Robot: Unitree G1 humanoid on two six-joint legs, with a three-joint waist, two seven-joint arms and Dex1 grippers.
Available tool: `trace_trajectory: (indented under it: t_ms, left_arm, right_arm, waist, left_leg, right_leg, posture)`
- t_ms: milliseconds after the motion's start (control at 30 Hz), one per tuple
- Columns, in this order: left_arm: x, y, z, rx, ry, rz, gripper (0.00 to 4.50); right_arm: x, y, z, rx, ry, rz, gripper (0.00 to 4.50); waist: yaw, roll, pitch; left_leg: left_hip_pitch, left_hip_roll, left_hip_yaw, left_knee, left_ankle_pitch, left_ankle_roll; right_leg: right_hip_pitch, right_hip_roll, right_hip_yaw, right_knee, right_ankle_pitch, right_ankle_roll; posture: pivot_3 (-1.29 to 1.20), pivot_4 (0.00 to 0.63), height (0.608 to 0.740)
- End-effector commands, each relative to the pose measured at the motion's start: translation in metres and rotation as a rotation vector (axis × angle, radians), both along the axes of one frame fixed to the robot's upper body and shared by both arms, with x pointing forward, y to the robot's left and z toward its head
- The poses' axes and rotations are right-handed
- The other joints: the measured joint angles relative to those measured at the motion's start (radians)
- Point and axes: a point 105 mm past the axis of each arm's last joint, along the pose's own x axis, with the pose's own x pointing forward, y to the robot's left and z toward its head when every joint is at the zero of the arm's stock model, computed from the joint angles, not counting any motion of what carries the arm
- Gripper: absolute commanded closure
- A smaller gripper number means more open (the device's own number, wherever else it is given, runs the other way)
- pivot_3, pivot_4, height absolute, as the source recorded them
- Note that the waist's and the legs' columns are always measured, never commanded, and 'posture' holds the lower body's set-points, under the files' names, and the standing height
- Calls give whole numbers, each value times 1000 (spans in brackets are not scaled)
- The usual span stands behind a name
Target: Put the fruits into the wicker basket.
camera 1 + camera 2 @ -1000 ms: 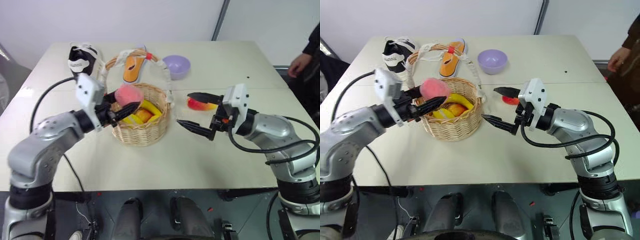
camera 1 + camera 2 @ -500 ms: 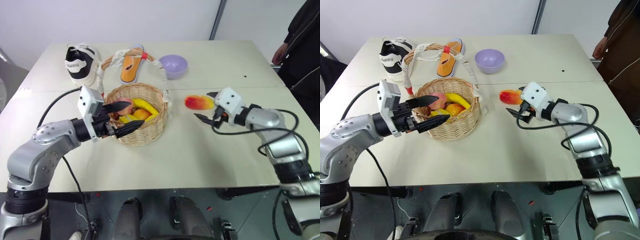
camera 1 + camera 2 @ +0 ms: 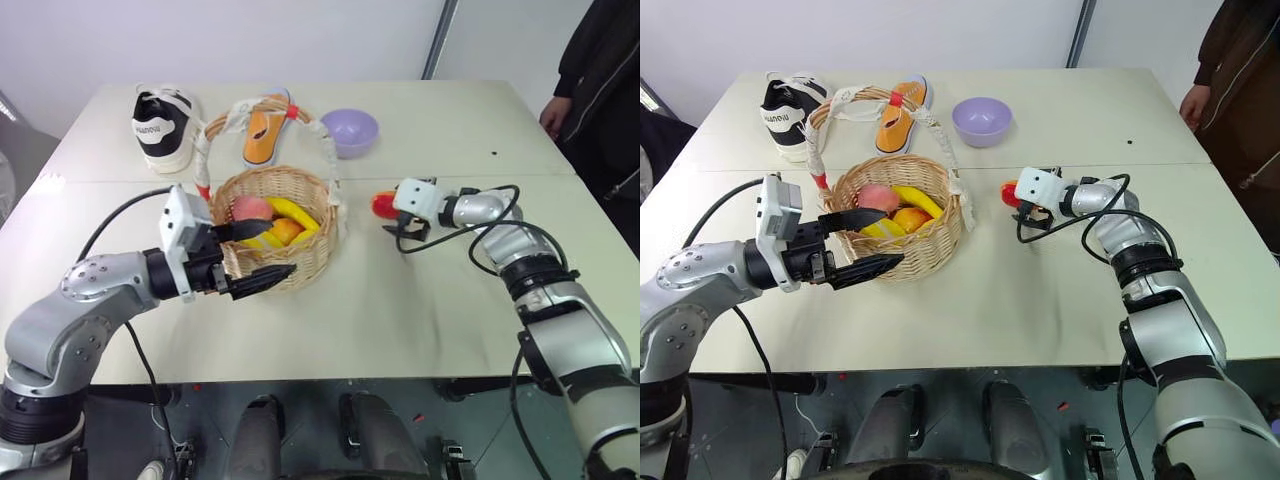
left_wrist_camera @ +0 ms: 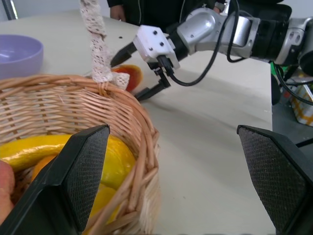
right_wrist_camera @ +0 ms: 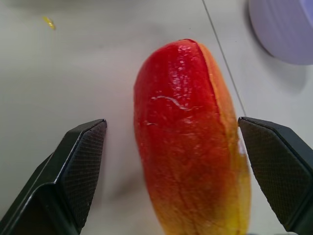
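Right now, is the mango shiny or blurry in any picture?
In the right wrist view the mango looks sharp, with small pale glints on its red skin and a soft shadow on the table beside it. In the left wrist view it is a small shape behind the basket rim.

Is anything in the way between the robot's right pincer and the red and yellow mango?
Nothing visible is. The right pincer is open, with the oval red-to-yellow mango lying on the table between its fingers.
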Motion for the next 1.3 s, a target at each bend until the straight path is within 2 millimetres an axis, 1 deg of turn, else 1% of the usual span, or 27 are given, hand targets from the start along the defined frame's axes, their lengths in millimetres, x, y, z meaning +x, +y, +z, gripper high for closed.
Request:
trace_trajectory:
  t_ms: [33,67,167,267,333,367,433,467,500,567,633,700,767,800,833,900,1000,1067,1167,1233,1267,1300]
  left_arm:
    - [-6,-3,7,-3,-38,-12,0]
    - [-6,-2,7,-4,-38,-11,0]
    - [-6,0,7,-4,-38,-1,0]
    - [-2,6,6,-9,-37,24,0]
    - [0,11,7,-21,-40,48,0]
    - [2,17,7,-29,-48,71,0]
    - [3,24,7,-37,-58,95,0]
    - [5,34,7,-65,-60,130,0]
    - [6,41,7,-86,-61,154,0]
    - [5,58,3,-92,-63,195,0]
    - [4,68,-1,-92,-53,226,0]
    - [3,73,-4,-77,-47,239,0]
    - [3,78,-3,-78,-50,250,0]
    - [3,79,-3,-80,-52,254,0]
    - [3,80,-2,-84,-55,256,0]
    - [2,79,0,-93,-63,256,0]
    - [-1,77,3,-114,-72,253,0]
    - [-3,76,6,-131,-81,256,0]
    - [-6,74,7,-138,-80,254,0]
    - [-8,73,6,-134,-78,256,0]
    - [-10,73,5,-132,-79,257,0]
    - [-11,73,5,-132,-79,258,0]
  right_arm:
    - [4,-1,15,17,-42,2,523]
    - [4,-1,19,18,-65,2,802]
    - [3,-1,28,19,-122,16,2231]
    - [-4,-1,42,25,-199,38,2231]
    - [-12,-3,52,24,-245,51,2231]
    - [-21,-3,59,36,-261,75,2231]
    - [-33,-2,66,49,-272,102,2231]
    - [-53,1,69,103,-230,157,2231]
    - [-69,4,72,138,-193,203,2231]
    - [-108,17,74,244,-71,303,2231]
    - [-139,38,79,345,21,395,2231]
    - [-156,60,87,420,52,466,2231]
    - [-166,92,96,500,57,536,2231]
    - [-168,101,99,520,62,550,2231]
    - [-167,114,100,526,45,557,2231]
    - [-154,140,103,549,0,523,2231]
    - [-128,166,108,584,-41,421,2231]
    - [-118,177,109,597,-47,384,2231]
    - [-112,184,101,557,-55,375,2231]
    - [-108,185,97,541,-60,364,1555]
    - [-108,186,99,548,-74,370,1251]
    - [-109,186,102,558,-88,374,711]
  waist:
    - [0,0,0]
    - [0,0,0]
    - [0,0,0]
    - [1,1,0]
    - [1,1,0]
    - [2,1,0]
    - [4,1,0]
    - [5,1,0]
    - [8,1,0]
    - [8,1,0]
    - [5,1,1]
    - [-2,1,1]
    - [-4,1,1]
    - [-5,1,1]
    - [-2,1,1]
    - [-3,1,0]
    - [-1,1,0]
    - [7,1,0]
    - [10,0,0]
    - [6,0,0]
    - [5,0,0]
    - [4,0,0]
  left_leg:
    - [0,0,0,0,0,0]
    - [0,0,0,0,0,0]
    - [0,0,0,0,0,0]
    - [0,0,0,0,0,0]
    - [0,0,0,0,0,0]
    - [0,0,0,0,0,0]
    - [0,0,0,0,0,0]
    - [0,0,0,0,0,0]
    - [0,0,0,0,0,0]
    - [0,1,0,-1,0,0]
    - [0,1,-1,-1,0,0]
    - [1,2,0,-1,0,0]
    - [3,2,0,0,0,0]
    - [3,3,-1,0,0,0]
    - [4,3,-2,0,0,0]
    - [4,3,-2,0,0,0]
    - [1,3,-2,0,0,-1]
    - [0,3,-2,0,0,-1]
    - [-3,2,-1,0,0,-1]
    - [-3,1,0,-1,0,-1]
    - [-3,1,0,-1,0,0]
    - [-3,1,0,-1,0,0]
  right_leg:
    - [0,0,0,0,0,0]
    - [0,0,0,0,0,0]
    - [0,0,0,0,0,0]
    - [0,0,0,0,0,0]
    - [0,0,0,0,0,0]
    - [0,0,0,0,0,0]
    - [0,0,0,0,0,0]
    - [0,0,0,0,0,0]
    - [0,0,0,0,0,0]
    - [0,0,0,0,0,1]
    - [0,0,-1,0,-1,1]
    - [0,1,-1,1,-1,-2]
    - [0,2,0,1,-2,-4]
    - [0,2,0,1,-2,-5]
    - [0,3,0,1,-1,-7]
    - [0,3,0,1,0,-8]
    - [-2,3,0,1,2,-12]
    - [-3,3,0,0,1,-11]
    - [-4,1,0,-1,0,-9]
    - [-4,0,0,-1,0,-9]
    - [-4,0,0,-1,0,-9]
    - [-4,0,0,-1,0,-9]
  posture:
    - [0,150,736]
    - [0,150,736]
    - [0,150,736]
    - [0,150,736]
    - [0,150,736]
    - [0,150,736]
    - [0,150,736]
    - [0,150,736]
    - [0,150,736]
    - [0,150,736]
    - [0,150,736]
    - [0,150,736]
    - [0,150,736]
    - [0,150,736]
    - [0,150,736]
    - [0,150,736]
    - [0,150,736]
    - [0,150,736]
    - [0,150,736]
    - [0,150,736]
    - [0,150,736]
    - [0,150,736]
